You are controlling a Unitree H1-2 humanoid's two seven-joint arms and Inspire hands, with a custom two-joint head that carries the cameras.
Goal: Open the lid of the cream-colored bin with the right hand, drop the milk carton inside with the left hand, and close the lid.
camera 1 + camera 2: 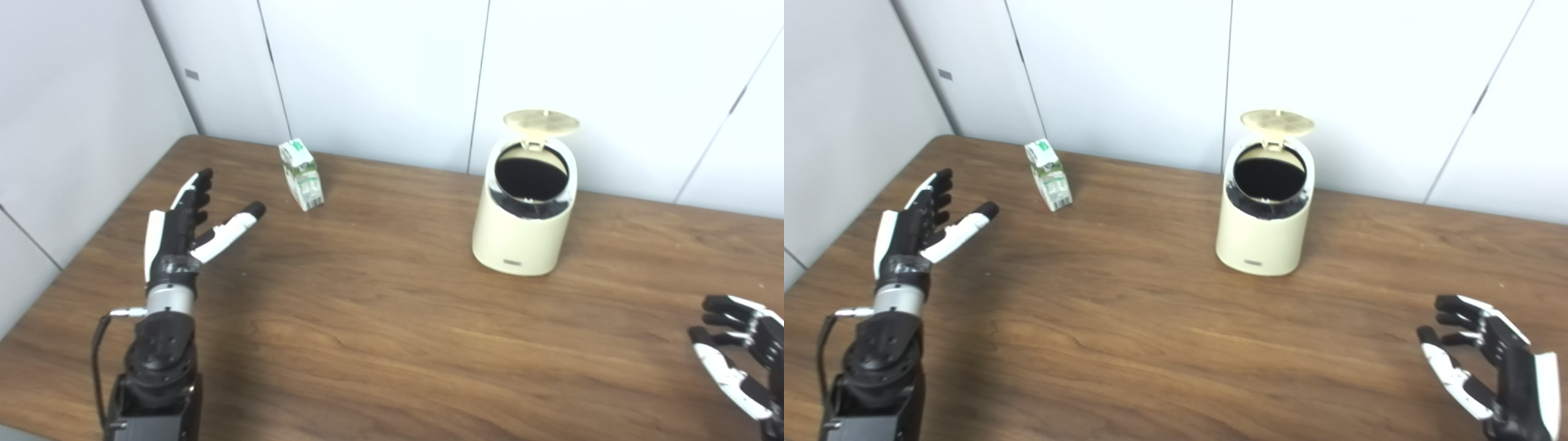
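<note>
Spreading wide, the fingers (pixel 195 187) of the left hand (pixel 184 220) held nothing, thumb angled out to the right and fingertips aimed toward the far side of the table (pixel 380 343). The milk carton (pixel 301 174) stood upright beyond them, farther away and to the right, apart from the hand with bare wood between; its long axis ran vertically, leaning slightly, with its gabled top uppermost. The left hand was plainly the nearer of the two to it.

Over at the near right edge, the right hand (pixel 1488 361) was also empty, its fingers loosely curled and apart, well away from the cream-colored bin (pixel 520 226). That bin sat right of centre near the far wall, its lid (pixel 541 122) already tipped up and back, the dark mouth exposed.

By my judgement the opening step was done, and the coming move turned on the left hand reaching forward and rightward to close around the carton's upright sides.
</note>
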